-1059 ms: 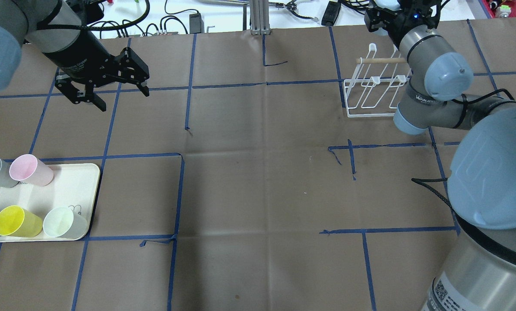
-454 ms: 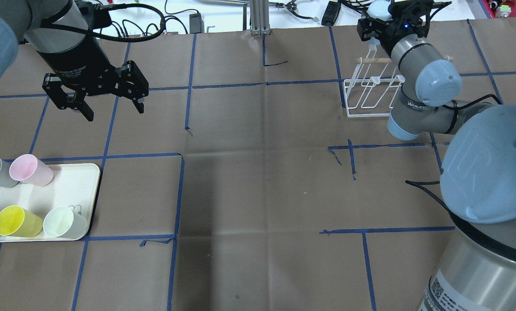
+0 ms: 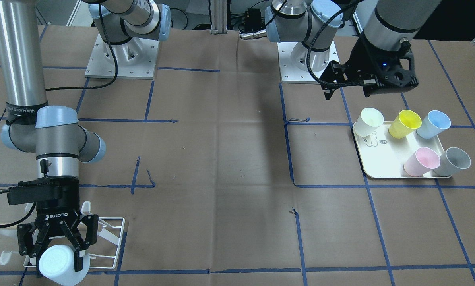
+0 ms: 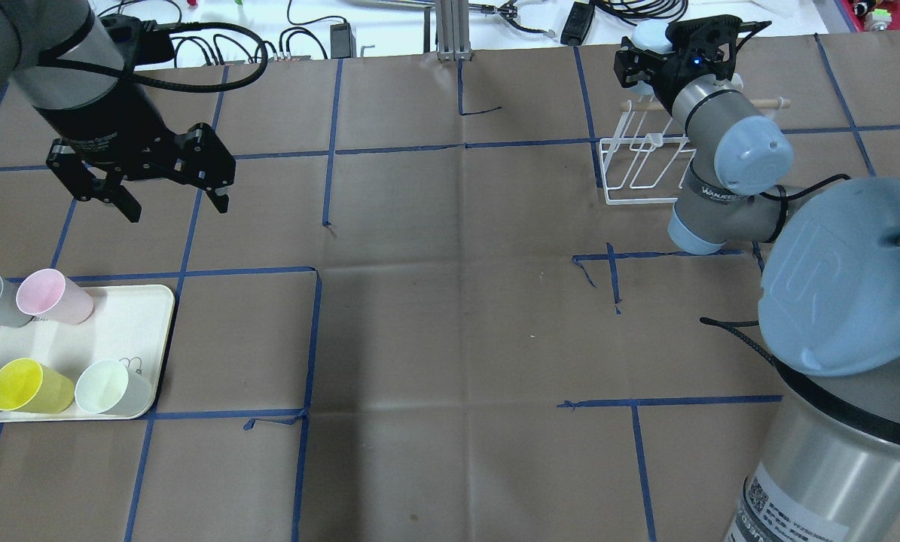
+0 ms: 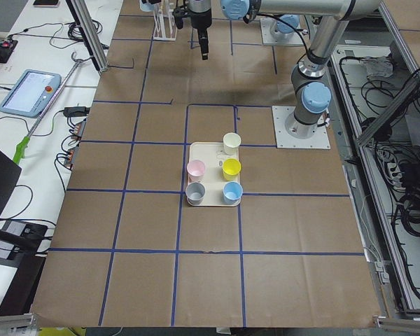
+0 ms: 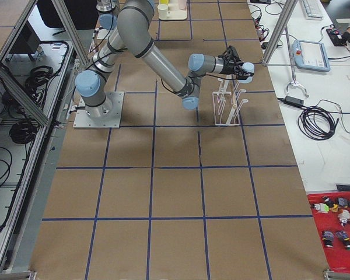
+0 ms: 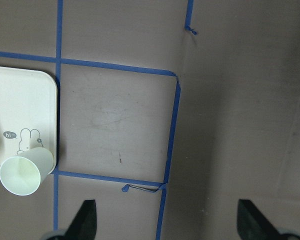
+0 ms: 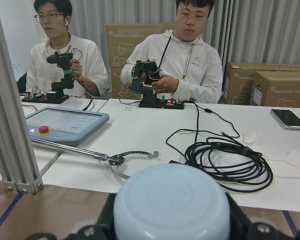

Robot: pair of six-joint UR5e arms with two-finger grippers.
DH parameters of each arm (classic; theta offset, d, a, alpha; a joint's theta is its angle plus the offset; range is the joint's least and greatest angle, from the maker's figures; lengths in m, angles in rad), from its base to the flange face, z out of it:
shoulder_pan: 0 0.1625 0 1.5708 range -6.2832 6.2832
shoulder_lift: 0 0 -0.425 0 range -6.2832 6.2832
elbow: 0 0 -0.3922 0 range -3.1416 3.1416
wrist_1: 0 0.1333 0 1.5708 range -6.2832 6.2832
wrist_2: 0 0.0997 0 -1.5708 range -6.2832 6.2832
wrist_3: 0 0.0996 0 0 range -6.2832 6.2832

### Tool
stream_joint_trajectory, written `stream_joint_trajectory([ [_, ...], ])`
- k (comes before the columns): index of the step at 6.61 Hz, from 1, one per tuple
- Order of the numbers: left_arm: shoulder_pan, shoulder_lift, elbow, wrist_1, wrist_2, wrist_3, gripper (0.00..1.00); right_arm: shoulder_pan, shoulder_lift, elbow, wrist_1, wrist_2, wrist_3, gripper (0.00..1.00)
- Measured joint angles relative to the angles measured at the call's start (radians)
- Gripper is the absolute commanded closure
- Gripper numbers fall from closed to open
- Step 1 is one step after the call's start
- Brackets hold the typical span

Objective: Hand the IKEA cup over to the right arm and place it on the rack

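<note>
The silver-tubed right arm (image 3: 18, 59) and its twin, the left arm (image 3: 392, 20), have pale blue joint caps. A black band with white lettering rings the right tube. The black right gripper (image 3: 52, 254) reads ROBOTIQ. A black braided cable (image 4: 728, 322) trails off. The white square base plates (image 3: 98, 68) carry screws.

We find the tray (image 4: 129, 331) at the desk's (image 4: 450, 301) near left, five cups (image 4: 43, 296) standing on it. The rack (image 4: 645, 162) stands far right. The right hand (image 3: 52, 254) holds the IKEA cup (image 3: 58, 264) over the rack's far end, and the left hand (image 4: 178, 207) hangs beyond the tray.
</note>
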Motion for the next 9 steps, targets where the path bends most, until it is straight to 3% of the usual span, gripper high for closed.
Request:
stream_joint_trajectory([
  [1, 0.092, 0.032, -0.054, -0.003, 0.001, 0.108, 0.00, -0.001, 0.006, 0.000, 0.000, 0.003, 0.000, 0.01],
  [5, 0.411, 0.230, -0.346, 0.040, -0.001, 0.490, 0.01, -0.004, 0.000, -0.001, 0.011, 0.009, 0.001, 0.01],
  [7, 0.447, 0.271, -0.408, 0.081, 0.002, 0.527, 0.01, -0.004, -0.014, -0.003, 0.011, 0.012, 0.002, 0.01],
  [9, 0.451, 0.240, -0.455, 0.188, 0.021, 0.540, 0.01, 0.005, -0.078, -0.002, 0.014, 0.016, 0.001, 0.00],
])
